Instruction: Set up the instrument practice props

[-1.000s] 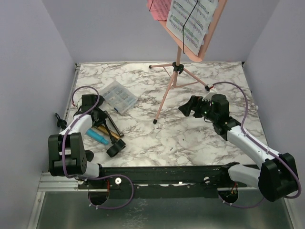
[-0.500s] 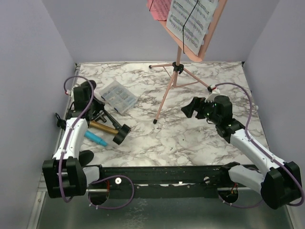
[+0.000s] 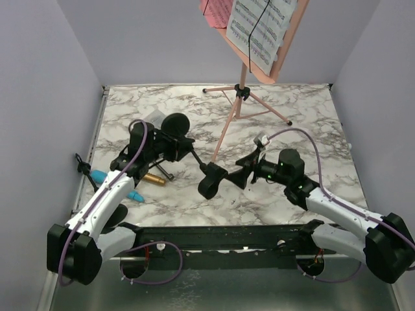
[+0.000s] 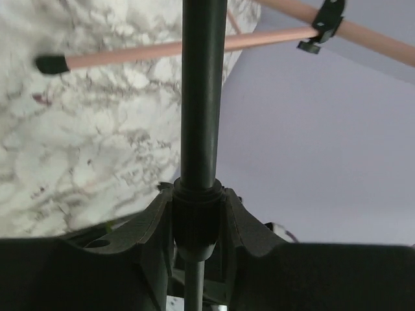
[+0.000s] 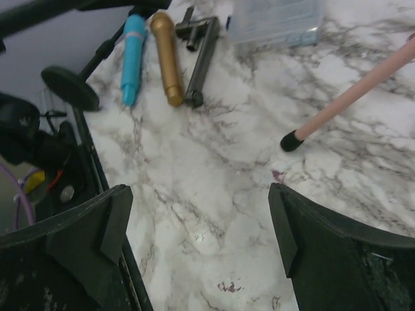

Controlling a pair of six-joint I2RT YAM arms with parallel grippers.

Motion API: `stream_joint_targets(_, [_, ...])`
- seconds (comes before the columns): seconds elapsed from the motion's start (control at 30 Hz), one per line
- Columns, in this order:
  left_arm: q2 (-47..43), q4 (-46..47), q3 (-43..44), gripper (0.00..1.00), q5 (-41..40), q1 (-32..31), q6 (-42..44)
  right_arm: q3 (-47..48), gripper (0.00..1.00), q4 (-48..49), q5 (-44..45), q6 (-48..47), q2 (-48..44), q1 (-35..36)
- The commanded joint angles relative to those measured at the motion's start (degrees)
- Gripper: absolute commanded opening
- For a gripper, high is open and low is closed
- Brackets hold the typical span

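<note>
Standing now: your pink music rack [image 3: 266, 74] is upright on its tripod at the back of the counter [image 5: 214, 168]. The sheet-music pages [image 3: 259, 29] sit on it under a dark band, so that part looks done.
Left claw [image 4: 198, 210]: you have it closed on the pole of one black mic mount [image 4: 202, 97], a finger tight on each side of the collar. The mount hangs tilted above the counter with its clip end toward the middle.
Right claw [image 5: 201, 220]: it is spread wide with nothing in it, just beside that clip end.
Second mic mount [image 5: 68, 87]: it appears tipped over near the counter's near-left edge, not stood up.
Microphones: the gold microphone [image 5: 167, 61] and blue microphone [image 5: 131, 58] lie side by side on the left of the counter, in neither mount.
Left to do: by my judgement, you need to stand both mounts on their bases and seat a microphone in each.
Container: the clear compartment box [image 5: 275, 19] sits just beyond the black L-shaped bracket [image 5: 201, 55]. You cannot tell what its compartments hold.
</note>
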Motion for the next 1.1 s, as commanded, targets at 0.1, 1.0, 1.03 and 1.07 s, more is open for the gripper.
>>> stream_joint_targets(0.1, [-1.52,16.85,-7.53,0.0,1.62,-11.01,-31.19,-14.87,0.96,38.29,-4.0,-4.85,2.01,5.02])
stream_joint_targets(1.0, [4.25,20.89,-10.31,0.08,-1.4,-21.21,-38.25,-5.24,0.14,69.48,-5.16,-10.11,16.19,11.28])
stream_joint_targets(1.03, [3.75,20.78,-10.63,0.31,-1.98,-21.34,-37.31,-5.13,0.02,68.06,-4.2,-10.31,15.67,11.32])
stream_joint_targets(1.07, [3.22,20.4,-10.86,0.52,-2.51,-21.3,-36.31,-5.24,0.0,65.61,-1.96,-10.49,14.97,11.3])
